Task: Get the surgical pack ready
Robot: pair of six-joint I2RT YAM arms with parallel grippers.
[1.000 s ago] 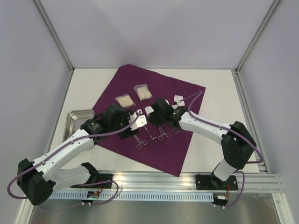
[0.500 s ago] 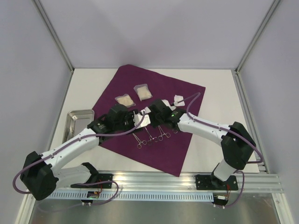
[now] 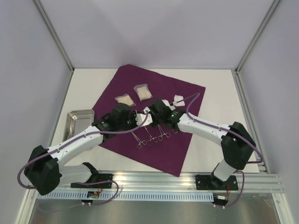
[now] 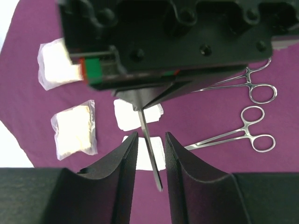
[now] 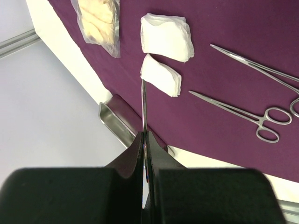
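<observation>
Plum-purple drape [image 3: 163, 88], white gauze [image 5: 167, 36], silver forceps [image 4: 215, 139].

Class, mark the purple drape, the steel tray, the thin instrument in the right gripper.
purple drape [image 3: 161, 86]: top view, bare far part.
steel tray [image 3: 77, 122]: top view, bare floor.
thin instrument [image 5: 143, 105]: right wrist view, shaft.

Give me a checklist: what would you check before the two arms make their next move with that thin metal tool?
1. The right gripper is shut on the thin silver metal instrument: ok.
2. The instrument's free end sits between the black fingers of the left gripper: ok.
3. The left jaws are closed on it: not ok, gaps on both sides.
4. The plum-purple fabric drape lies spread open and flat: ok.
5. The instrument's type: cannot tell.
</observation>
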